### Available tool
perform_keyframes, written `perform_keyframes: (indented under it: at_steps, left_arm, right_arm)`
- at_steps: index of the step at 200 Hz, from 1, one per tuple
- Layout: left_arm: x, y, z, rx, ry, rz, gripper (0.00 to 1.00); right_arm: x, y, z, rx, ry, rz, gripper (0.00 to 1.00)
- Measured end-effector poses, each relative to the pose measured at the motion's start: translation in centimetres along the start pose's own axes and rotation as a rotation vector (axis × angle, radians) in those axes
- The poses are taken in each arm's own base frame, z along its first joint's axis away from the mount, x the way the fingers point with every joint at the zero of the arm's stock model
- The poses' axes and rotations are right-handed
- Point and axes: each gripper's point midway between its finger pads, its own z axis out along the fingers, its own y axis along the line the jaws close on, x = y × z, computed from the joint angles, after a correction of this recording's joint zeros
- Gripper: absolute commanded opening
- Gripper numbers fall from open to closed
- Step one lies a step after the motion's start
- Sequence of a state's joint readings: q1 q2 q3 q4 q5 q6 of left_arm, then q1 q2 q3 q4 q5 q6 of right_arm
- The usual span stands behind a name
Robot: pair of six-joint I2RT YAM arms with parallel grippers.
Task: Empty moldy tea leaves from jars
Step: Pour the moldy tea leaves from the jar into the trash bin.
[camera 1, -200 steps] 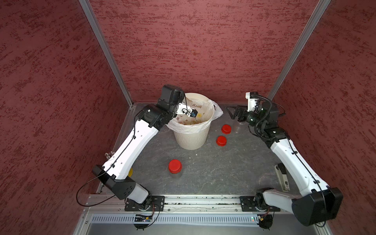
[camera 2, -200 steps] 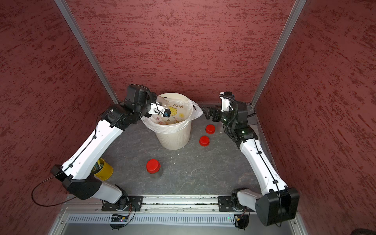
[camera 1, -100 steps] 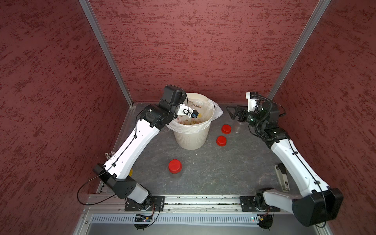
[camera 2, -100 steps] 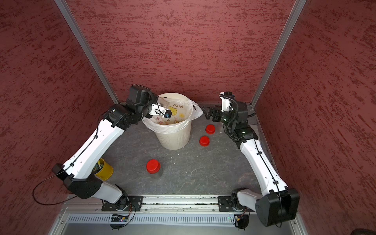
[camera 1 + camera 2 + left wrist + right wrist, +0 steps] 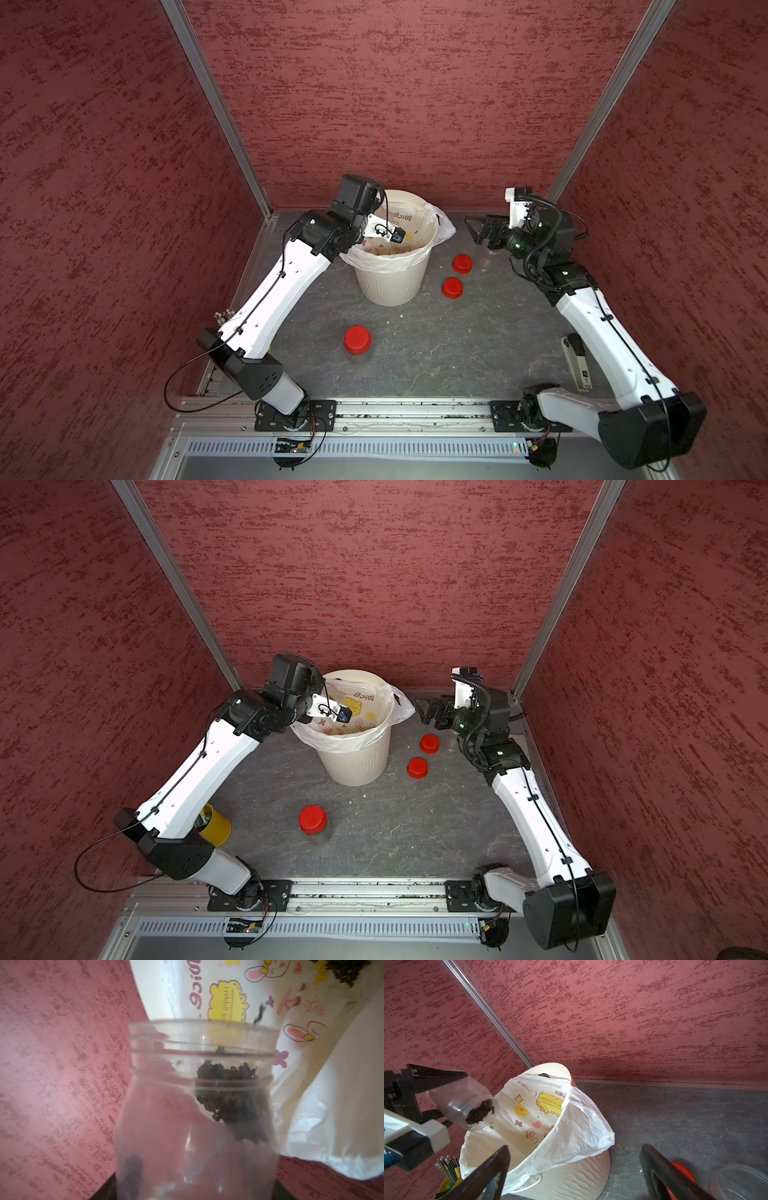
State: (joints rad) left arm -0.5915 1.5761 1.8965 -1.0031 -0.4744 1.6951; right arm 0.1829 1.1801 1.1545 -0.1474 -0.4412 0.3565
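Yellow cup (image 5: 216,823): stands at the tabletop's (image 5: 457,345) 8 o'clock edge, partly under the left arm; it holds pencils.
Closed jar (image 5: 358,340): upright on the tabletop at 7 o'clock of the bin, well apart from it, red lid screwed on. No tool is near it.
Loose lids: two red lids lie flat at 3 o'clock of the bin, the nearer (image 5: 452,287) just beside the farther (image 5: 462,263), not touching.
Bin (image 5: 392,286): cream, ribbed, standing at the tabletop's 12 o'clock side, lined with a white printed bag (image 5: 571,1118) whose edge drapes over the rim at 2 o'clock.
Open jar (image 5: 737,1182): clear and lidless, upright on the tabletop just beside the farther lid, at 3 o'clock of it; it looks empty.
Right tool (image 5: 478,229): spread wide and holding nothing, hanging above the tabletop at 2 o'clock of the bin, pointing toward it.
Left tool (image 5: 454,1097): pinching the held jar across its body, above the bin's 10 o'clock rim.
Held jar (image 5: 197,1105): lidless, tilted with its mouth down over the bag.
Tea leaves (image 5: 230,1093): a dark clump lying at the neck and mouth of the held jar; a dark fleck shows just past the mouth.
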Motion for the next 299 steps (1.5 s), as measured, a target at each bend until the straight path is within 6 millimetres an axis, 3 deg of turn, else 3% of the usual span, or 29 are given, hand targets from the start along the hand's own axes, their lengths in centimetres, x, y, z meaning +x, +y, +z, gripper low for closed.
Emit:
perform_keyframes:
  at_steps: [49, 98, 142, 191, 209, 246, 279, 299]
  left_arm:
    - [-0.6, 1.9, -0.9, -0.045, -0.014, -0.002, 0.65]
    - [-1.6, -0.5, 0.6, 0.032, -0.019, 0.038, 0.65]
    - [-1.3, 2.2, -0.8, -0.039, -0.026, 0.005, 0.65]
    - [-2.2, -1.1, 0.3, 0.055, -0.032, 0.04, 0.65]
    - [-2.1, -0.8, 0.0, 0.053, -0.034, 0.04, 0.65]
    - [-1.1, 1.8, -1.8, -0.036, -0.032, -0.004, 0.65]
    - [-1.8, -0.9, -0.4, 0.039, -0.034, 0.033, 0.65]
    - [-2.2, -1.0, 0.0, 0.055, -0.036, 0.046, 0.66]
  right_arm:
    - [0.2, -0.2, 0.2, 0.002, 0.006, 0.003, 0.99]
    - [0.2, -0.2, 0.3, 0.002, 0.008, 0.004, 0.99]
    - [0.3, -0.3, 0.4, 0.002, 0.012, 0.005, 0.99]
    - [0.6, -0.4, 0.7, -0.004, 0.022, 0.01, 0.99]
    - [0.8, -0.4, 0.8, -0.008, 0.029, 0.015, 0.99]
    - [0.4, -0.1, 0.9, -0.021, 0.024, 0.02, 0.99]
    - [0.1, 0.3, 0.9, -0.041, 0.016, 0.021, 0.99]
    - [0.3, 0.3, 1.0, -0.049, 0.023, 0.023, 0.99]
